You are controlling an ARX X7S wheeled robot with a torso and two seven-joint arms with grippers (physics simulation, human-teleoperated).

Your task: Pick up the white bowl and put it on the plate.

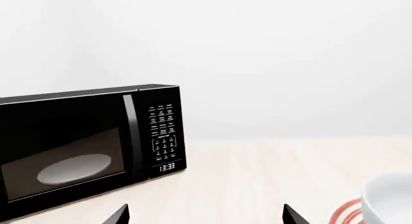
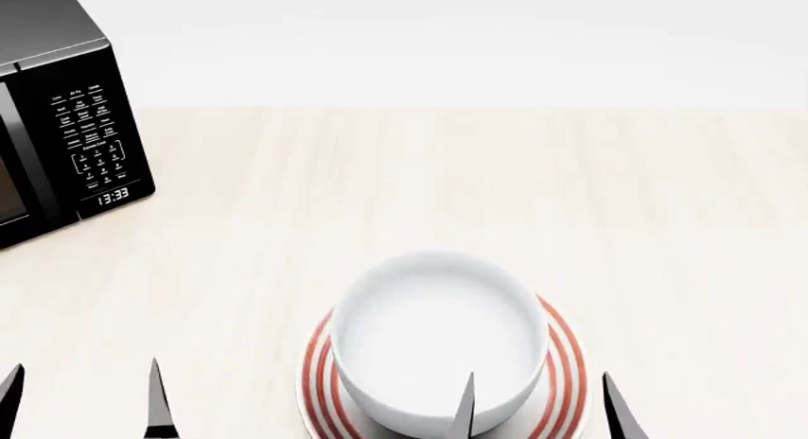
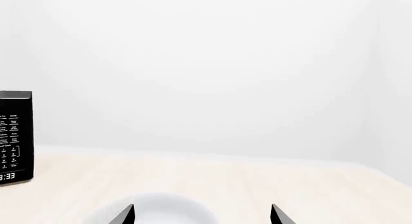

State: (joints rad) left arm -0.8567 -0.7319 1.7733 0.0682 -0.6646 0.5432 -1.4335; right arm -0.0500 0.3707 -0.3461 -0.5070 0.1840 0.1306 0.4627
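**Seemingly settled: bowl on plate, both tools apart and empty**

Judging from the head view, the plain, deep, round white bowl (image 2: 436, 340) with its glossy sides already sits on the shallow round white plate (image 2: 569, 368) ringed in red. It sits a little off-centre, so more red rim shows on one side than the other. What remains is likely a clean retreat.

The right tool (image 2: 540, 406) has its two dark pointed tips spread wide. One tip overlaps the bowl's near wall in the head view and the other stands beyond the plate's edge; whether either touches I cannot tell. It grips nothing. To finish well, lift it straight up before drawing it back, so a tip does not drag the smooth rim and slide the bowl across the plate. The left tool (image 2: 82, 401) is likewise spread wide and empty, near the worktop (image 2: 505, 184) well to the side, and need not move.

Both glazed pieces look hard and slippery, so they could slide on each other if nudged. The worktop is a pale, matte, wood-grained surface. A black boxy microwave oven (image 1: 90, 147) with a dark glass door and a keypad stands at the far left, well apart from the plate.
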